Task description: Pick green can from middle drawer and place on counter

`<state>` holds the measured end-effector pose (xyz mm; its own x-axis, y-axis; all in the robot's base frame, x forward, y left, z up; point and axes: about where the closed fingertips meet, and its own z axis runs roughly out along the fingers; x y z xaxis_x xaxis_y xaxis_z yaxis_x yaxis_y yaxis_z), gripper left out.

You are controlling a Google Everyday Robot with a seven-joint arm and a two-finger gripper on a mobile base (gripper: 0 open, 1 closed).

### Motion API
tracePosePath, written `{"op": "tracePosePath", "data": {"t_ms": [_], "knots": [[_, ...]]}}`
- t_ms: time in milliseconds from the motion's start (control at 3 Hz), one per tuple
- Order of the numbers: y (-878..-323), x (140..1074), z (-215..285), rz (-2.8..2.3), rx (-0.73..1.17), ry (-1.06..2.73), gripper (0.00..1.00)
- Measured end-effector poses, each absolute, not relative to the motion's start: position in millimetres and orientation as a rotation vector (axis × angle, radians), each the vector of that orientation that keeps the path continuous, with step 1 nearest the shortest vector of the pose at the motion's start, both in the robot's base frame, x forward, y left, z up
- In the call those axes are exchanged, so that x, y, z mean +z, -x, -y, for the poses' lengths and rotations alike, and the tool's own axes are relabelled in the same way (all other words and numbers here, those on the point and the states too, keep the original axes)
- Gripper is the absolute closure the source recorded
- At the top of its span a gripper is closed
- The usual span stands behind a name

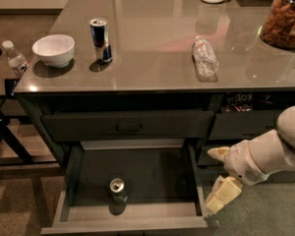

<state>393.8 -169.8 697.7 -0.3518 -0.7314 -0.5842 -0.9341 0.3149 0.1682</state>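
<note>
The green can (118,190) stands upright near the front of the open middle drawer (152,173), its silver top facing up. My gripper (215,178) hangs just outside the drawer's right wall, below counter level, right of the can and apart from it. Its two cream fingers (221,194) are spread and hold nothing. The glossy grey-brown counter (152,48) lies above the drawers.
On the counter stand a white bowl (53,49), a tall blue-and-silver can (101,40), a lying plastic bottle (205,58), and a snack jar (284,18) at the far right. A small bottle (14,58) stands on a side stand at the left. A closed drawer (128,126) is above the open one.
</note>
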Motion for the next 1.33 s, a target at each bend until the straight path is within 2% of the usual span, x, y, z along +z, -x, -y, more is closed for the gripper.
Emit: {"op": "tracePosePath", "data": {"t_ms": [667,1333], "knots": [[-394.0,695.3,168.6,-2.186,0.694,1.478,0.0],[-401.9,641.2,131.8,-2.072,0.82,1.326,0.0]]}}
